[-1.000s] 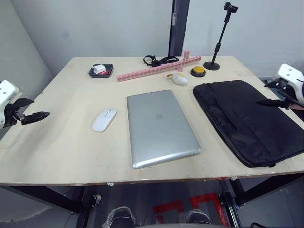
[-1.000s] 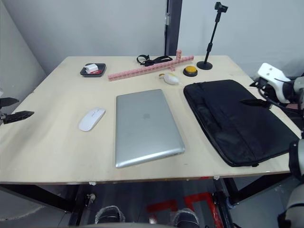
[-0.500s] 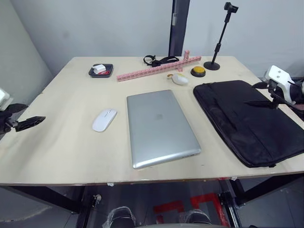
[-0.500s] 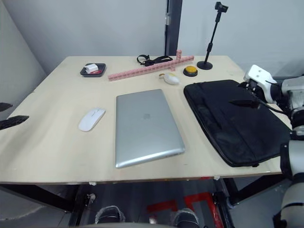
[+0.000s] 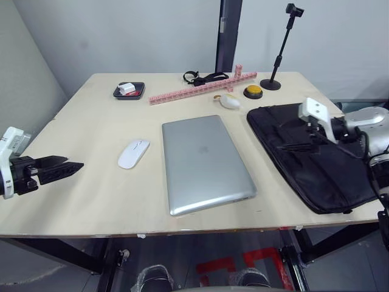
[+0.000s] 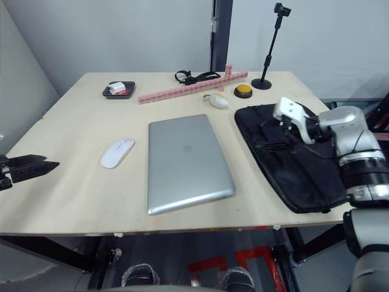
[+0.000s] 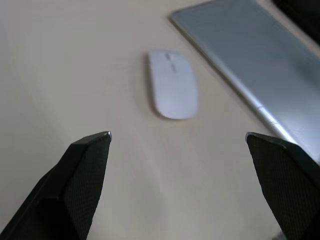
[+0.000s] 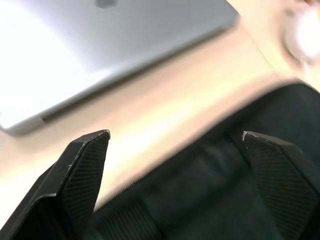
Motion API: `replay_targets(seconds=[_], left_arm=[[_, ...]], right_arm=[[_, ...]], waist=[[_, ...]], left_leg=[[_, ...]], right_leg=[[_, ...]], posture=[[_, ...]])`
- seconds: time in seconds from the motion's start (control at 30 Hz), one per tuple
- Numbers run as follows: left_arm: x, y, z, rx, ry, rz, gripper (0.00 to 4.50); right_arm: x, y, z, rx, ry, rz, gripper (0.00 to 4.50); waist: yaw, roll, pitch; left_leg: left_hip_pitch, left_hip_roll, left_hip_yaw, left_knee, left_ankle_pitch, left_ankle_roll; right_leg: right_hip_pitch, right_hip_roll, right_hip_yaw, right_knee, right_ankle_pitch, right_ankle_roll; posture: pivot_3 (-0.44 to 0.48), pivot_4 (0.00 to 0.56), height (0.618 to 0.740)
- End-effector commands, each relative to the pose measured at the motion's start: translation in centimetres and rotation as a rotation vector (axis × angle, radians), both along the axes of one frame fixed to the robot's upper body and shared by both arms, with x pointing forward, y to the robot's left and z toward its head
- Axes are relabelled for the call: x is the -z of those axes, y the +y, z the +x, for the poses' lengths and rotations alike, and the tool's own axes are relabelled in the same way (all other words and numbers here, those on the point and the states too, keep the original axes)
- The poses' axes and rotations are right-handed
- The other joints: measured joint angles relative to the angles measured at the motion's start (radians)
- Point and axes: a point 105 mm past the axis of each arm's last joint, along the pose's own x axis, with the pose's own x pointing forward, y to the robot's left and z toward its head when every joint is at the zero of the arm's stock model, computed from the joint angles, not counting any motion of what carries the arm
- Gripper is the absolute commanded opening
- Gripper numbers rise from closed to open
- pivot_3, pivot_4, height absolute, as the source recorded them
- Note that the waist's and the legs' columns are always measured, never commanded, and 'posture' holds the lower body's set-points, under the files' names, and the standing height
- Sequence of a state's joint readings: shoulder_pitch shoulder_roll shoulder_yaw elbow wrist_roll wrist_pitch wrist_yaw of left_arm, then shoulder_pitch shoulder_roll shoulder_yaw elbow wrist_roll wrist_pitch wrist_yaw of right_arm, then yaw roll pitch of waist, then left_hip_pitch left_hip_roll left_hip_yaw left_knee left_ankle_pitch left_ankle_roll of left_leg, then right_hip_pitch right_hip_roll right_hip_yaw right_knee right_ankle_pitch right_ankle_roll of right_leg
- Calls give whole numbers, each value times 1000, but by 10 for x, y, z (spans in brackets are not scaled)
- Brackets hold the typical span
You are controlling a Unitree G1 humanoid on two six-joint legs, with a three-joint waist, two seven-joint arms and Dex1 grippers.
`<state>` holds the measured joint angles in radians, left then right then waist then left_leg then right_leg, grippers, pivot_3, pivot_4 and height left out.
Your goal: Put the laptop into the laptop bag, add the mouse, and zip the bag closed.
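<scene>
Presently: R gripper [image 8: 175, 145] jaws released above laptop bag [image 8: 215, 200], laptop [image 8: 100, 45] ahead; L gripper [image 7: 180, 145] jaws released, mouse [image 7: 172, 82] just ahead, untouched.

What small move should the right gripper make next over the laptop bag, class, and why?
Probably move the open right gripper left and down to the laptop's right edge to grasp the laptop. The bag lies flat and looks closed, the laptop and mouse lie outside it on the table, and the gripper hovers above the bag.

Both arms reach inward, left gripper [image 5: 72, 166] and right gripper [image 5: 285, 139] (fingers spread apart).
</scene>
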<state>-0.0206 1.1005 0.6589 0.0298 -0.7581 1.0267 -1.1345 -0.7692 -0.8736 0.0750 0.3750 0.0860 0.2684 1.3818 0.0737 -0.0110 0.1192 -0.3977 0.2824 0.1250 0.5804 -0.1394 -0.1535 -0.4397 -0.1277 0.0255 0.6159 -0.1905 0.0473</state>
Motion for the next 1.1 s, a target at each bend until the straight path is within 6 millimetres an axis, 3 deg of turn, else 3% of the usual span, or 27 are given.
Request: replay_targets(seconds=[0.03, 0.3, 0.33, 0.57, 0.87, 1.1], left_arm=[[-11, -23, 1, 68, 3, -100, 4500], [23, -73, 7, 169, 395, -309, 4500], [27, -78, 13, 168, 421, -336, 4500], [41, -111, 44, 204, 476, -445, 4500], [69, -123, 72, 122, 504, -423, 4500], [83, -140, 79, 137, 533, -431, 4500]], right_arm=[[2, 16, 0, -53, -66, -98, 2932], [17, 45, 16, -86, -109, -142, 192], [22, 45, 19, -81, -109, -158, 33], [45, 55, 35, -83, -124, -224, 33], [56, 57, 48, -64, -126, -236, 33], [68, 62, 49, -67, -99, -220, 33]], waist=[[2, 0, 0], [6, 0, 0], [6, 0, 0], [6, 1, -1], [2, 1, -1], [6, 1, -1]], left_leg=[[0, 0, 0, 0, 0, 0], [0, 0, 0, 0, 0, 0], [0, 0, 0, 0, 0, 0], [-1, -1, -1, 1, 1, -1], [-2, -1, -2, 0, 1, -1], [-2, -1, -3, 0, 1, -1]], right_leg=[[0, 0, 0, 0, 0, 0], [1, 0, 0, 0, 0, 0], [0, 0, 0, 0, 0, 0], [1, 0, 0, 0, 0, 0], [2, 0, -1, -1, 1, 1], [2, 0, -1, -1, 1, 0]], posture=[[0, 150, 740], [0, 150, 740], [0, 150, 740], [0, 150, 740], [0, 150, 740], [0, 150, 740]])
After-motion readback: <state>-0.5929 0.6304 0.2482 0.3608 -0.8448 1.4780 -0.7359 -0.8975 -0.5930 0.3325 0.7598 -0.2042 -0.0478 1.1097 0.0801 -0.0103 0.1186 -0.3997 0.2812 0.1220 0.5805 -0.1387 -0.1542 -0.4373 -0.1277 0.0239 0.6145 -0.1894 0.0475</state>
